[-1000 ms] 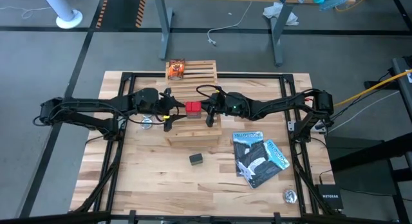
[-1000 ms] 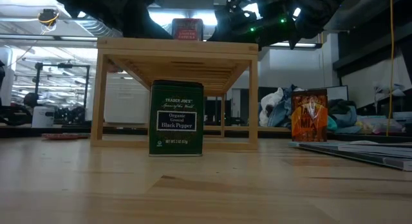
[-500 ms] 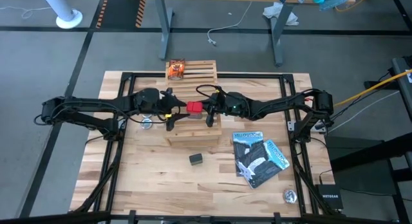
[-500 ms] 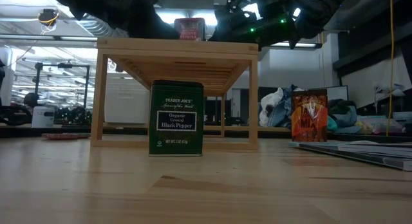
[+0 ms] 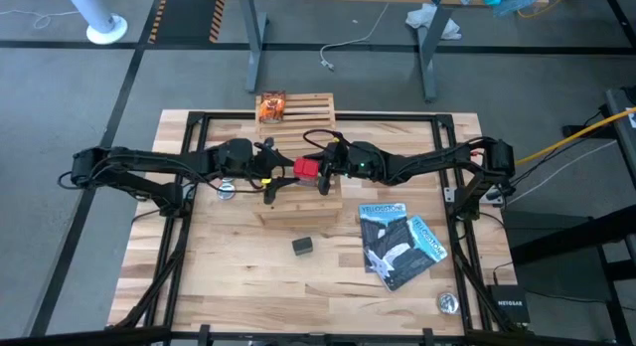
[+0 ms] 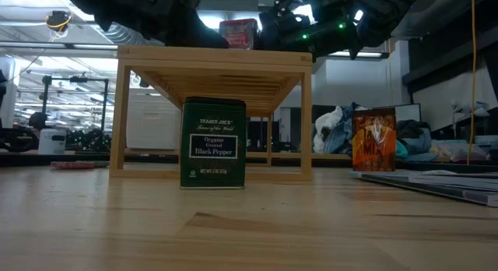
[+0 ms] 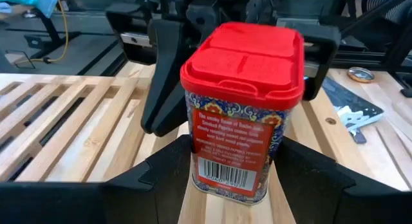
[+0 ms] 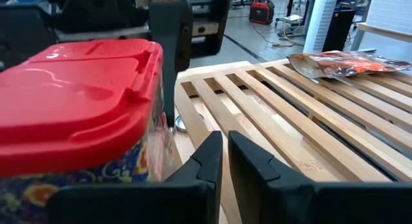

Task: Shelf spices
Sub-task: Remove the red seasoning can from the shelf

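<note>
Some things could not be seen well

From above, the red box point(image 5: 305, 168) was partly hidden by the two grippers, and the smaller writing on the booklets point(image 5: 397, 244) was too small to read. In the right wrist view, the picture's edge cut off the red box.

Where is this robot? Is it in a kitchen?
Probably not a kitchen; more likely a lab or workshop. The table sits in a black metal frame on a grey floor, a cable runs past it, and the low view shows a big open hall with equipment.
</note>
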Controlling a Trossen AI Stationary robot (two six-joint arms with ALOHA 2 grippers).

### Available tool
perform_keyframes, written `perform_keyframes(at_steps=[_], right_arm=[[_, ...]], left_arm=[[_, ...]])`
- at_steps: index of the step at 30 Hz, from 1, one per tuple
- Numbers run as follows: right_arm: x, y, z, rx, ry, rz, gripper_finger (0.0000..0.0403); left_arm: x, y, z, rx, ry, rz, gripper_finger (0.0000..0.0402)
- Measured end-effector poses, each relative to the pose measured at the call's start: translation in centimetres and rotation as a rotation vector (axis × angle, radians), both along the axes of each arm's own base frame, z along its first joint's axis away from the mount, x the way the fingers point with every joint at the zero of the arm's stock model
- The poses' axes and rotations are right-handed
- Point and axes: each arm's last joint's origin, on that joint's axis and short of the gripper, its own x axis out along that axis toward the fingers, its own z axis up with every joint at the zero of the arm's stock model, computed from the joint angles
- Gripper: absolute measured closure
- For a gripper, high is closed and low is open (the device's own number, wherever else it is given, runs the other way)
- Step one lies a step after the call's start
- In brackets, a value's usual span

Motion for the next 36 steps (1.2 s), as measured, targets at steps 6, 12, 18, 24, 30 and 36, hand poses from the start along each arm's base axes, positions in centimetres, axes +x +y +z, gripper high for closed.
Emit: perform_keyframes(at_steps=[6, 12, 18, 24, 30, 36], right_arm=[[0.0, 0.0, 0.0, 0.001, 0.000, -0.001, 0.0370], [0.0, 0.0, 0.0, 0.001, 0.000, 0.000, 0.0370], [0.0, 0.0, 0.0, 0.001, -0.001, 0.003, 0.0370], [0.0, 0.0, 0.0, 0.001, -0.001, 0.002, 0.0370], [-0.1, -0.1, -0.3, -0.024, 0.043, -0.043, 0.0370], [-0.2, -0.2, -0.5, -0.041, 0.068, -0.080, 0.0370]], left_arm=[[0.9, 0.1, -0.9, -0.001, 0.014, -0.037, 0.0190], [1.0, 0.1, -0.9, 0.040, 0.012, -0.053, 0.0201], [1.0, 0.1, -0.9, 0.070, 0.006, -0.062, 0.0227], [1.0, 0.1, -0.9, 0.071, 0.003, -0.062, 0.0228], [0.2, 0.0, 0.4, 0.115, -0.042, -0.046, 0.0228], [-2.6, -0.3, 2.6, 0.149, -0.056, 0.033, 0.0228]])
